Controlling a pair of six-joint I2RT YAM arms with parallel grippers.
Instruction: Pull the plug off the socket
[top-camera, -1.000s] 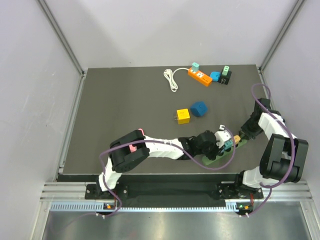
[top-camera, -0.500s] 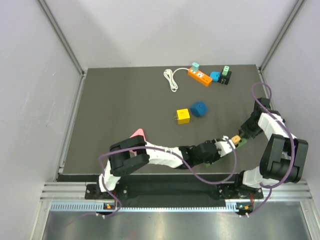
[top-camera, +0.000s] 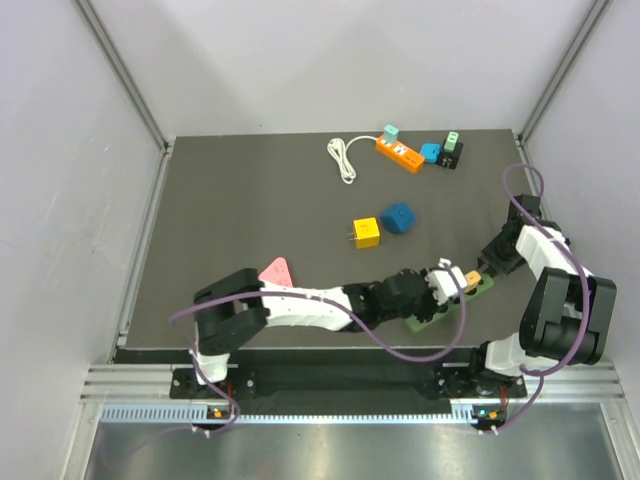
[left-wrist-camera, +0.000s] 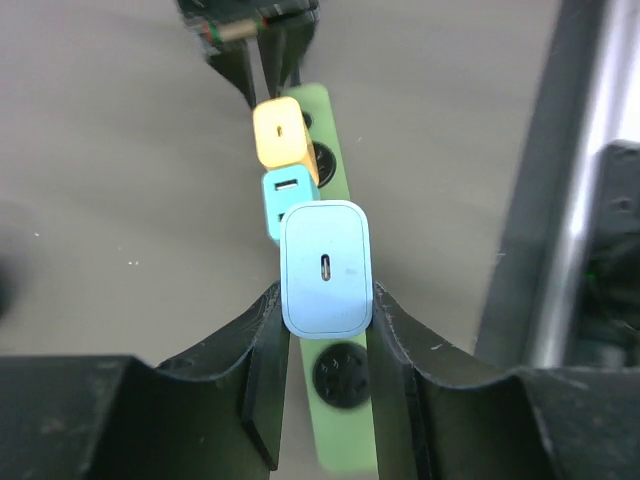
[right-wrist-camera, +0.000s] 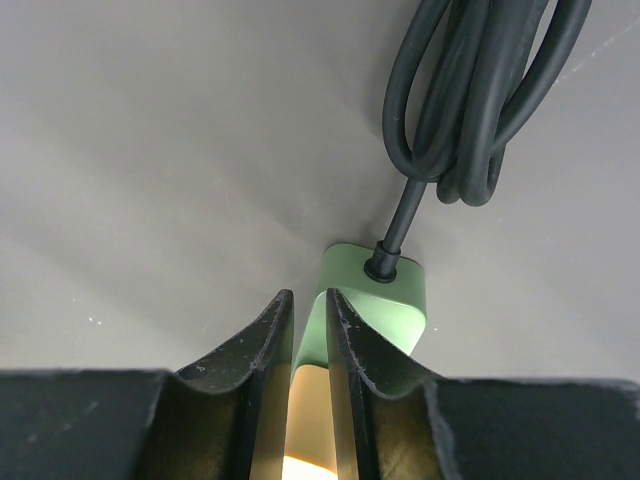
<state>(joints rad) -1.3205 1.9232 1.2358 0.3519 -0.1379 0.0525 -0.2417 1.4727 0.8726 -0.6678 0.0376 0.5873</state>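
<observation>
Lower right of the top view: the left tool (left-wrist-camera: 323, 297) is clamped on the white plug (left-wrist-camera: 325, 262), one finger on each of its sides. The plug stands over the green socket strip (right-wrist-camera: 385, 295), which lies on the desk (top-camera: 250, 200) near its front edge. In the left wrist view the white plug covers the near edge of a teal plug (left-wrist-camera: 285, 195). An orange plug (left-wrist-camera: 283, 130) sits just beyond the teal one on the same strip, and a bare socket shows just below the white plug. Whether the white plug's pins are clear of the strip cannot be told.

The right tool (right-wrist-camera: 308, 297) is closed on the strip's far end, next to the point where the coiled black cable (right-wrist-camera: 470, 90) enters it.

Compared with one second ago, the left arm (top-camera: 300, 305) lies flatter, with its elbow shifted toward the lower left of the frame. A pink triangle (top-camera: 275, 270) on the desk, mostly hidden by the arm then, is now uncovered. The teal plug seen beside the tool then is now hidden under it in the top view. The right tool and the strip sit where they did.
</observation>
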